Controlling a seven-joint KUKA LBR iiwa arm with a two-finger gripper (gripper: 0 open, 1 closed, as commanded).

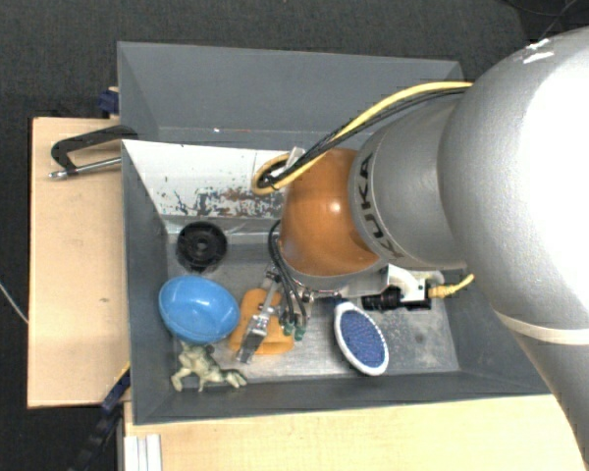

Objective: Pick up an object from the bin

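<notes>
Grey arm reaches in from the frame's right, its gripper (267,320) low at the lower middle of the bin (142,312), on an orange thing (243,340) just beside a blue egg shape (198,309). Whether it is wide or narrow I cannot tell. A blue oval brush (361,340) lies to the right.

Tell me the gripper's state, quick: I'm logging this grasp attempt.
Gripper: cannot be told; it is low over an orange object beside the blue egg.

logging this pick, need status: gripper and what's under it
Gripper down over orange thing, mid-bin by the lower wall. Blue egg close beside it. Oval brush on the other side.
</notes>
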